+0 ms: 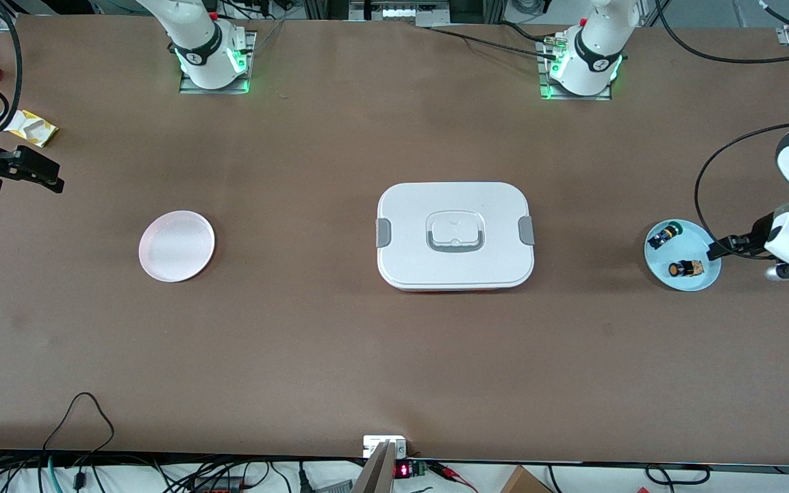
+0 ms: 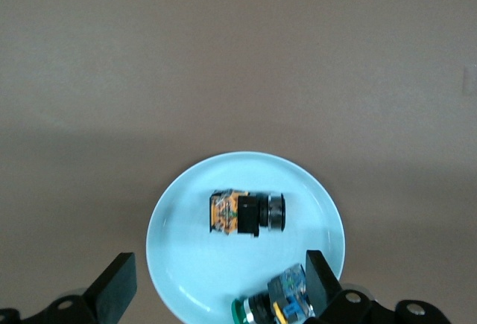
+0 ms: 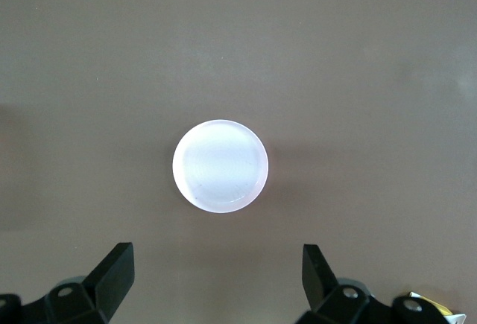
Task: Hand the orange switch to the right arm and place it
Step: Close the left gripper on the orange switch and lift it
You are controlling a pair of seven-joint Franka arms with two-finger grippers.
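tiny orange switch (image 2: 247, 214), black push-button part with round orange cap and tan-orange body, lies on its side in the round pale-blue plastic dish (image 2: 179, 264) at the left arm's end of the brown desk (image 1: 340, 356), untouched. small black-and-blue part with green cap (image 2: 277, 303) shares that dish, apart from the switch, so the pick looks to need a narrow approach. left pincer (image 2: 216, 294) hovers beside and above the dish, fingers spread wide with nothing between, probably staged for the descent. right pincer (image 3: 216, 287) is up at the right arm's end, fingers also spread and empty, waiting; it looks down on the round pale-pink dish (image 3: 220, 165), likely the drop spot. white rectangular lidded box with grey latches (image 1: 455, 235) sits mid-desk between both dishes; handover probably happens above it. nothing grasped yet, task at its start
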